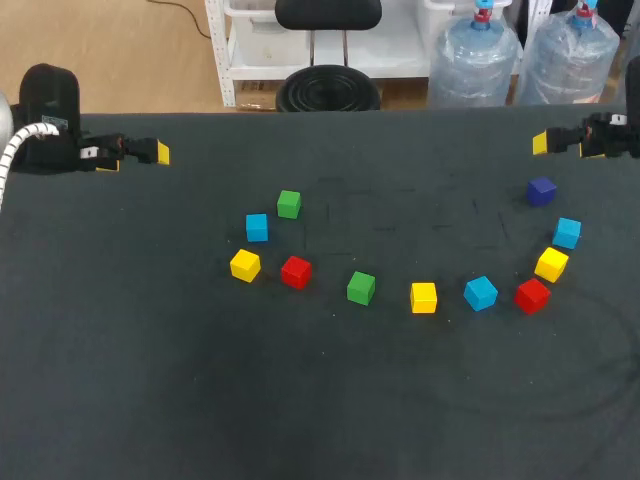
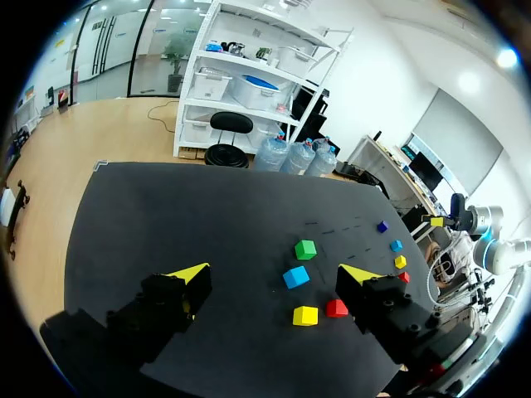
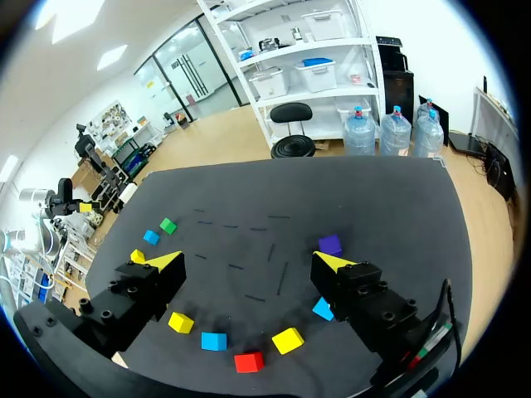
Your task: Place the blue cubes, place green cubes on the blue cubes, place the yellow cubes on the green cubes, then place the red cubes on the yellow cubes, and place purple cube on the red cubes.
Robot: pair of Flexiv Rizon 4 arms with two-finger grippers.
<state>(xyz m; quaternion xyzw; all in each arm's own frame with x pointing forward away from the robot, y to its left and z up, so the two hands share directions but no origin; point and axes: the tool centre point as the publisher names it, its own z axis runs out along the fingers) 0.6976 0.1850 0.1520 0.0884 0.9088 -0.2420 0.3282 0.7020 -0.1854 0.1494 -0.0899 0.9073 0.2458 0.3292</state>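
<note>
- Toward the left end of the arc of cubes sits the left blue cube (image 1: 257, 227). It is just beside a green cube (image 1: 289, 204) and near a yellow cube (image 1: 245, 265). Two more blues lie at the right end: the far blue cube (image 1: 567, 232) and the turned blue cube (image 1: 481, 293).
- We judge the blues to be the first to place, since nothing is stacked and every cube rests singly.
- From the left pincer (image 1: 160, 153), the left blue cube lies inward and toward the near edge, so our left arm is clearly the nearer one to it.
- From the right pincer (image 1: 541, 142), the purple cube (image 1: 541, 190) comes first, with the far blue cube just past it. Our right arm is the nearer one to both right-hand blues.
- A cube has no long axis. The left blue cube sits roughly square to the edges, while the turned blue cube is rotated and would likely need a wrist twist.
- Both pincers are released, with fingers spread wide and nothing between them.
- The dark surface (image 1: 150, 380) has bare stretches in front of the arc and in the middle behind it, which gives us room to build.
</note>
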